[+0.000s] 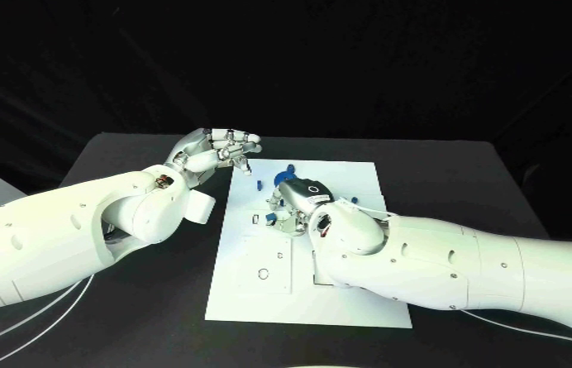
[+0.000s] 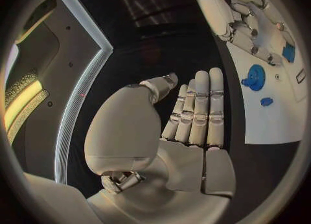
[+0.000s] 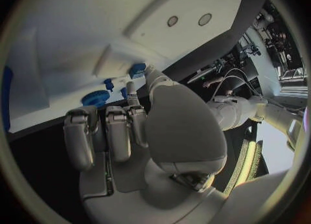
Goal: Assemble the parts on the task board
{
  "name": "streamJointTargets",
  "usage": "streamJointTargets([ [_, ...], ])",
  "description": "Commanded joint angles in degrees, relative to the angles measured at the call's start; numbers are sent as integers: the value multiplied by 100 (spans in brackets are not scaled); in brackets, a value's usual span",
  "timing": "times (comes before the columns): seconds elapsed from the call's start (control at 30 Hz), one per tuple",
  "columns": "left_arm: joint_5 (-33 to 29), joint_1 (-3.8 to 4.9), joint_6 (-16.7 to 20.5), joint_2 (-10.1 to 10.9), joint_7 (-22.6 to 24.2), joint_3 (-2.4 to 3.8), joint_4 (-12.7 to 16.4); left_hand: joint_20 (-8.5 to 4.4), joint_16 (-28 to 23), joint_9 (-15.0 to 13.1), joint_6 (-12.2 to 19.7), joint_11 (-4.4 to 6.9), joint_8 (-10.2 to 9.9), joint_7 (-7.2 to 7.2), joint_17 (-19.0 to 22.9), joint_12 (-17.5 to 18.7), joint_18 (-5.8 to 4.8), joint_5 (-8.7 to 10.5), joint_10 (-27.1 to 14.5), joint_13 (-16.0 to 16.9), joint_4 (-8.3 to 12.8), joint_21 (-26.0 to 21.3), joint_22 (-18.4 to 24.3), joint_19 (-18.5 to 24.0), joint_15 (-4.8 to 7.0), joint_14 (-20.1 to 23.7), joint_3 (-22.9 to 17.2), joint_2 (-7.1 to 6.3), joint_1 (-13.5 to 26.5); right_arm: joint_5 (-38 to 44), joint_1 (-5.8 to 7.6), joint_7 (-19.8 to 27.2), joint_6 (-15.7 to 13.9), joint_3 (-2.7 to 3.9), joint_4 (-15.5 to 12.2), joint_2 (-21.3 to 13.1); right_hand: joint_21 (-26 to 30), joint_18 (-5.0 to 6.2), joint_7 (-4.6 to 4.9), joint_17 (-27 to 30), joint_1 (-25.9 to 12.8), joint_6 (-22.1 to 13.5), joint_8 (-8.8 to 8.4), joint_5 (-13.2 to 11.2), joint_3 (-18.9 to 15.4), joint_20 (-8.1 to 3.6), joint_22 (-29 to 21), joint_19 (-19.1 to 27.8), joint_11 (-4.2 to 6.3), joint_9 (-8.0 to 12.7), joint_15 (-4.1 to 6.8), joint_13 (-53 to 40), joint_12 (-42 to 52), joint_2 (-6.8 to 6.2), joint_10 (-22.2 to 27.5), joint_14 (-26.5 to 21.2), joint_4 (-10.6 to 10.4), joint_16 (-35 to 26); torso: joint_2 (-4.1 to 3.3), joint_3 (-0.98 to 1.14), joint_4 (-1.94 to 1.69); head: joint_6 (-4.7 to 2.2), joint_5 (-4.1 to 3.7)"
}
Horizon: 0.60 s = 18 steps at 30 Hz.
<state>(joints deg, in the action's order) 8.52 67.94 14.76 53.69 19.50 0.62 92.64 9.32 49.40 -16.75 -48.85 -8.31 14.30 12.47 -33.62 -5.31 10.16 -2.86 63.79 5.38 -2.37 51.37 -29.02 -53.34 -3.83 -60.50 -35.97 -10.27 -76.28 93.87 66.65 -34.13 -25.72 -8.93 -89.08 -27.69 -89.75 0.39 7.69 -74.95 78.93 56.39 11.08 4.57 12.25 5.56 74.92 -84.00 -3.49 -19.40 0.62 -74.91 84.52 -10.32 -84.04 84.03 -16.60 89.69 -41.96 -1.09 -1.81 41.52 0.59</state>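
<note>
From above, the white rectangular task board [image 1: 340, 244] lies mid-table with small blue plastic parts [image 1: 283, 174] near its far end; the silver left hand [image 1: 221, 150] hovers off the board's far left corner holding nothing, while the silver right hand [image 1: 298, 207] reaches down over the board's middle. The left wrist view shows that left hand's fingers [image 2: 197, 107] straight, together and released, well apart from a round blue gear-like disc [image 2: 254, 77] on the board. In the right wrist view the right hand's fingers [image 3: 107, 136] curl near a blue disc [image 3: 95, 98], and I cannot tell whether they grip a part; I'd say it should settle its fingertips squarely on one piece before lifting.
</note>
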Motion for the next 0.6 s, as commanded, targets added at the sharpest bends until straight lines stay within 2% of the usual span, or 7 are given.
streamJointTargets([
  [0.03,4,4,-101,-12,21,3,4,-10,1,-7,50,-22,10,42,6,25,36,3,-7,6,8,36,-6,38,-11,31,-7,16,55,48,-3,-68,204,0,23,25,-25,-39,5,-1408,-57,48,31,-26,-48,-25,1508,-600,33,-8,21,-1082,7,-4,-196,574,-6,-12,-3,-2,-1,-2,1],
  [0.17,5,4,-102,-20,21,3,-2,-10,1,-7,50,-22,10,42,6,25,36,3,-7,6,8,36,-6,38,-11,31,-7,16,55,40,-3,-74,265,0,36,46,-25,-39,-1,-1403,-119,53,50,-38,-87,-30,1508,-600,38,-9,25,-1081,5,-8,-194,573,-9,-15,-1,-8,0,8,0],
  [0.43,6,4,-102,-23,19,3,-9,-10,1,-7,50,-22,10,42,6,25,36,3,-7,6,8,36,-6,38,-11,31,-7,16,55,30,-2,-88,339,0,46,56,-25,-39,-37,-1399,-182,130,138,-38,-164,-45,1508,-600,66,-29,45,-1080,3,-18,-193,572,1,-17,4,3,7,13,3],
  [0.6,6,4,-102,-25,19,3,-10,-10,1,-7,50,-22,10,42,6,25,36,3,-7,6,8,36,-6,38,-11,31,-7,16,55,39,-2,-108,397,0,74,69,-25,-39,-55,-1405,-9,124,195,91,-115,-69,1508,-600,88,-35,69,-1073,-7,-3,-186,574,46,-14,2,5,3,9,2],
])
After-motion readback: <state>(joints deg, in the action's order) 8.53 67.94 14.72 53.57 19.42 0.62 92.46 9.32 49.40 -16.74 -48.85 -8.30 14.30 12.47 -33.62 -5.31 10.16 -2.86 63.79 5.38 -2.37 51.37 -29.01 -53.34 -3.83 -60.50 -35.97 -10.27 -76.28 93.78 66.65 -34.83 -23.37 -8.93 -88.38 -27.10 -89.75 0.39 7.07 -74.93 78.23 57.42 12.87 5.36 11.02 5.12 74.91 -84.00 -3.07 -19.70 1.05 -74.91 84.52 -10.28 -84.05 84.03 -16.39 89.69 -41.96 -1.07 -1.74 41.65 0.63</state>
